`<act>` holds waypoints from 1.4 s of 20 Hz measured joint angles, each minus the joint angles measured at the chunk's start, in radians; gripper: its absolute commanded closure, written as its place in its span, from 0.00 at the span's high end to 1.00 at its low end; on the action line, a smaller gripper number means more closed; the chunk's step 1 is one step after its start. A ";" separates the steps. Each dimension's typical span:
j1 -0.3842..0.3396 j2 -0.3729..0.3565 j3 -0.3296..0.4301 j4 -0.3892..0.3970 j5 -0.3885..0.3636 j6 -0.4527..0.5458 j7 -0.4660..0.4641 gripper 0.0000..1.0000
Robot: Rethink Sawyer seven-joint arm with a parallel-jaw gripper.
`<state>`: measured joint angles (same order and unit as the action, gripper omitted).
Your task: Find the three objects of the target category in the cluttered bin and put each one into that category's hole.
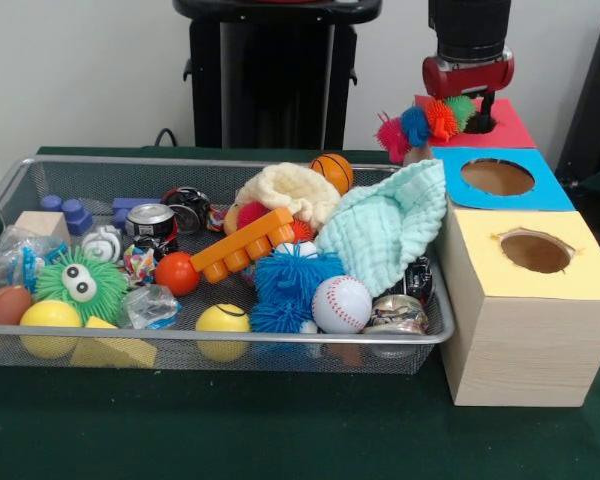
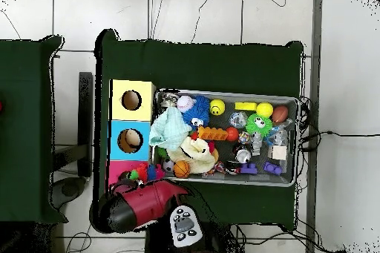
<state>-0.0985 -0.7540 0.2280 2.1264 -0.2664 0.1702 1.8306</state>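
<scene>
While the spiky caterpillar toy (image 1: 420, 126) lies draped over the red box (image 1: 505, 128), its orange and green end reaching toward that box's hole (image 1: 480, 122) and its pink end hanging off toward the wire bin (image 1: 230, 345), the pincer (image 1: 485, 112) hangs straight above the hole end. The toy's long axis runs sideways across the box. I cannot tell whether the pincer grips it, but it is set to stand more than half open
</scene>
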 measured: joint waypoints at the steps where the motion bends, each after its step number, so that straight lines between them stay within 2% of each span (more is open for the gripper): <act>1: -0.001 -0.006 0.002 0.000 0.003 0.011 0.000 1.00; 6: -0.009 -0.050 0.016 0.000 0.031 0.100 0.000 1.00; 13: -0.044 -0.148 0.027 -0.011 0.078 0.310 0.000 1.00; 18: -0.072 -0.175 0.027 -0.020 0.078 0.351 0.000 1.00; 24: -0.096 -0.187 0.028 -0.036 0.077 0.351 0.000 1.00; 28: -0.138 -0.182 0.031 -0.061 0.074 0.351 0.000 1.00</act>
<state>-0.2363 -0.9356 0.2590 2.0659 -0.1923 0.5212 1.8306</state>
